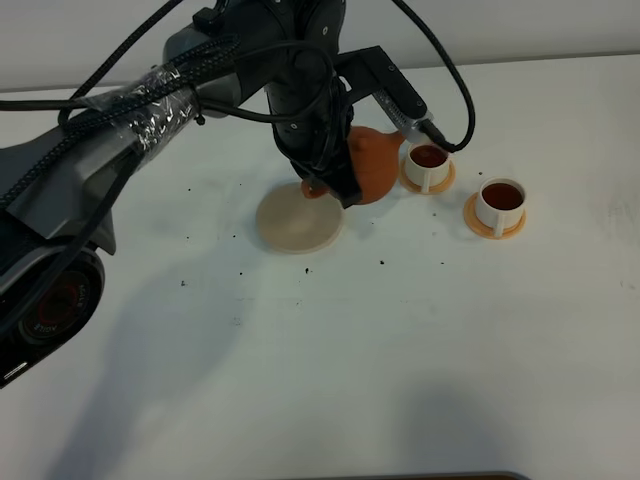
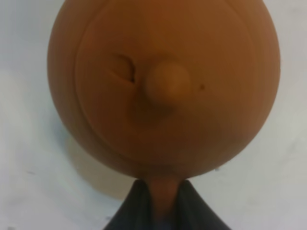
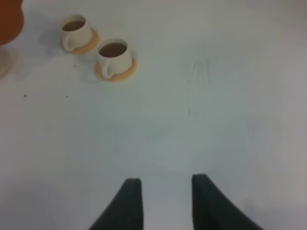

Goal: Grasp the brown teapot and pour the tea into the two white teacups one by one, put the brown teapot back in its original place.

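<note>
The brown teapot (image 1: pixel 378 165) was found between the pale beige coaster (image 1: pixel 298 220) and the nearer of the two white teacups (image 1: pixel 428 165), partly blocked in the high view by the left arm, but much of the orange-brown body and the spout were visible there. Whether it was resting on the table (image 1: pixel 330 360) or lifted off it couldn't really be told. Way more was given away by the left wrist view: a round matte clay body (image 2: pixel 163 86), a lid ring, a small knob (image 2: pixel 168 86) and a little dent beside it. The handle (image 2: pixel 165 191) was seen pinched between the dark fingers of the left gripper (image 2: pixel 165 211), so the pot was clamped by its handle. The spout was pointed toward the nearer cup.

Both cups were shown filled with dark tea (image 1: pixel 428 156), each sat on a small orange-tan saucer (image 1: pixel 495 225), well apart from each other's rims but side by side. The second cup (image 1: pixel 500 202) stood further right.

In the right wrist view the cups (image 3: pixel 115 56) were caught small, with a sliver of teapot cut off at the edge. The right gripper (image 3: pixel 165 201) was held with its two dark fingers parted, nothing between them, over bare white tabletop. Tiny dark specks were scattered on the surface.
</note>
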Action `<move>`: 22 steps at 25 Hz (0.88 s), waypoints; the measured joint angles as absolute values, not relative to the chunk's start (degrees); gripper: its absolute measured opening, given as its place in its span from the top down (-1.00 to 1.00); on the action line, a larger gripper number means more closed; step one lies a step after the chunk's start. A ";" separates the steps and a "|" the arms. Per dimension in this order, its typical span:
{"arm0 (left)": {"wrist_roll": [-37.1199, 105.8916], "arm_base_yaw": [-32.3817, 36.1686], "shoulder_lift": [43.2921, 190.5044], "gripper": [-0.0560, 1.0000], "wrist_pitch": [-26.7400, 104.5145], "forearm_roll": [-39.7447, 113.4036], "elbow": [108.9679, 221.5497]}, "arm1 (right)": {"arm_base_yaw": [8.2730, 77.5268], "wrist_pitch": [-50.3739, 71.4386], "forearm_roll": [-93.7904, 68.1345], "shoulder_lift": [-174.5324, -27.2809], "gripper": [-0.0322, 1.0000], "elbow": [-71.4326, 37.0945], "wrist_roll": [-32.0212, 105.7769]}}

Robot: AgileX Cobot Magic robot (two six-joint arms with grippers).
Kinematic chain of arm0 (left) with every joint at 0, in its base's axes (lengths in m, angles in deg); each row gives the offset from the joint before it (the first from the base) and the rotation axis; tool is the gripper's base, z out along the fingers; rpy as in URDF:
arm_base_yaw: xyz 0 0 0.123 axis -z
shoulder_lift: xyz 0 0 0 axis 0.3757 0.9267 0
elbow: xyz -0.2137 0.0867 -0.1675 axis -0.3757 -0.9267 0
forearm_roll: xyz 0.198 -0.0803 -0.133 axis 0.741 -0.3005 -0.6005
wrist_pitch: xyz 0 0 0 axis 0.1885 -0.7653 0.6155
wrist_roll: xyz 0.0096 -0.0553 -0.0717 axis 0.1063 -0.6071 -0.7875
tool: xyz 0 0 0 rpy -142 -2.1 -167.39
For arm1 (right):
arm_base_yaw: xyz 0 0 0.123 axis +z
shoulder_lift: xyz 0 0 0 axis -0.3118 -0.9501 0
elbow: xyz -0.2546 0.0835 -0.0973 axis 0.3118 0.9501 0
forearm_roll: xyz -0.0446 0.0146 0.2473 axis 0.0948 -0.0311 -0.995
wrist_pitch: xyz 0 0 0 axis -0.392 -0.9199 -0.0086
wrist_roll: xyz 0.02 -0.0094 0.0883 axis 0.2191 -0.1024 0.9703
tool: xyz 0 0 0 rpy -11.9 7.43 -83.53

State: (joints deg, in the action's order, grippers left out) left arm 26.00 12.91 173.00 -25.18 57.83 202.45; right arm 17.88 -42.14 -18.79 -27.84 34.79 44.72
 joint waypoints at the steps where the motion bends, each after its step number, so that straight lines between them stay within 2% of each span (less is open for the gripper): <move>1: 24.65 12.91 173.30 0.68 -25.23 57.66 202.45 | 17.88 -42.14 -18.79 -27.84 0.47 34.79 44.72; 13: 19.32 13.28 177.27 0.68 -25.30 54.61 202.45 | 17.88 -42.14 -18.79 -27.84 0.47 34.79 44.72; 22: 5.88 11.71 172.99 0.68 -25.32 54.75 202.45 | 17.88 -42.14 -18.79 -27.84 0.47 34.79 44.72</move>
State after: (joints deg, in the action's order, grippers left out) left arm 5.88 11.71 172.99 -25.32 54.75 202.45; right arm 17.88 -42.14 -18.79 -27.84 34.79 44.72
